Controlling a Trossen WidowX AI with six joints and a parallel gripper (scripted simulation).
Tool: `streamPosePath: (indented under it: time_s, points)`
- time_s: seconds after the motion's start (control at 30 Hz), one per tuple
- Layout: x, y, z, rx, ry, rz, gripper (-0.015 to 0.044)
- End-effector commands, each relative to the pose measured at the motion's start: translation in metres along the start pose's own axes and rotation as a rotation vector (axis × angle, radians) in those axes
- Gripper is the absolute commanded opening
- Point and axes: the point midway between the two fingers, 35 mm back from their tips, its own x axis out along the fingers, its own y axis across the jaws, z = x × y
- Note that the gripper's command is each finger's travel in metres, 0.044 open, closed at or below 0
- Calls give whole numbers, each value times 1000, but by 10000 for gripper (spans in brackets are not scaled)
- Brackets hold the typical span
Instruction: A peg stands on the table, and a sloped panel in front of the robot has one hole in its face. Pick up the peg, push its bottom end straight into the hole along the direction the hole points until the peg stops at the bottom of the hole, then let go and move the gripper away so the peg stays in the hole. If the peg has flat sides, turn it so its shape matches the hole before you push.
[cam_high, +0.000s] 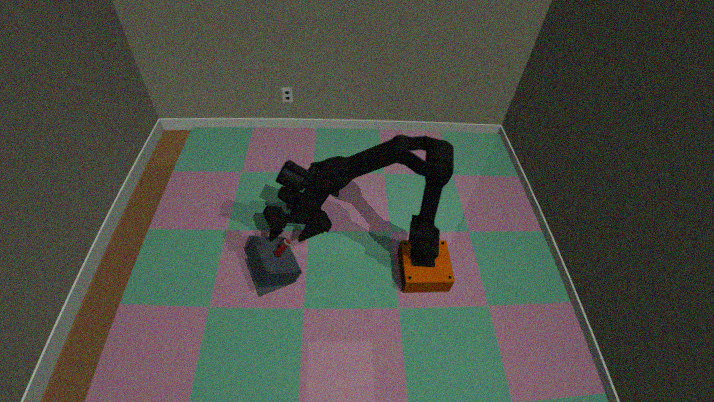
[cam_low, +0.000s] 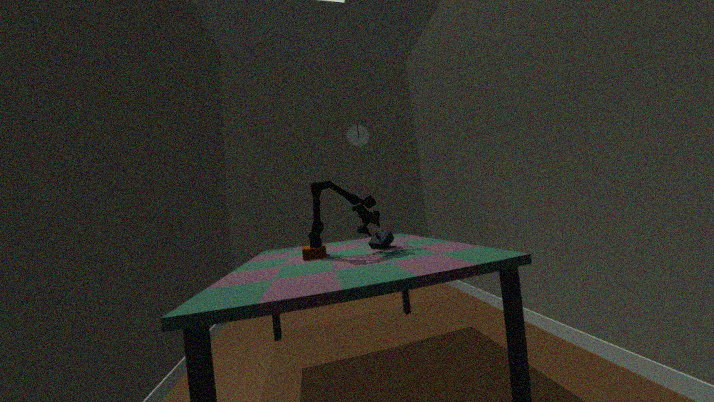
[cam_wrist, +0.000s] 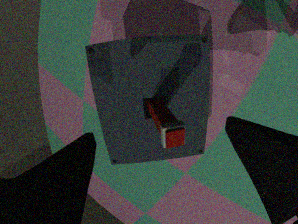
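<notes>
Peg (cam_wrist: 169, 125): I see the red peg seated in the panel's hole, its long axis tilted with the slope, free end pointing up and out toward my wrist camera.
Panel (cam_high: 270, 262): grey sloped block, on a pink square of the tabletop (cam_high: 350, 320).
Hand (cam_high: 295, 231): fingers spread wide, gripping nothing, hanging just above the peg, apart from it.
Base (cam_high: 426, 272): orange, well apart from the panel.

The red peg (cam_wrist: 172, 131) and grey sloped panel (cam_wrist: 127, 106) look smooth and matt, like plastic.
</notes>
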Motion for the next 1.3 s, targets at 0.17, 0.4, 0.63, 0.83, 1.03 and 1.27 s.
streamPosePath:
  time_s: [0.17, 0.4, 0.63, 0.83, 1.03, 1.27]
  points:
    - [-18, 2, 1, -2, 0, 4, 440]
    - [-31, 1, 2, -2, -1, 2, 440]
    - [-44, 0, 2, -1, -2, 1, 440]
    - [-54, -1, 2, 0, -2, -1, 440]
    - [-64, -2, 2, 0, -3, -1, 440]
    - [-69, -2, 2, 0, -3, -2, 440]
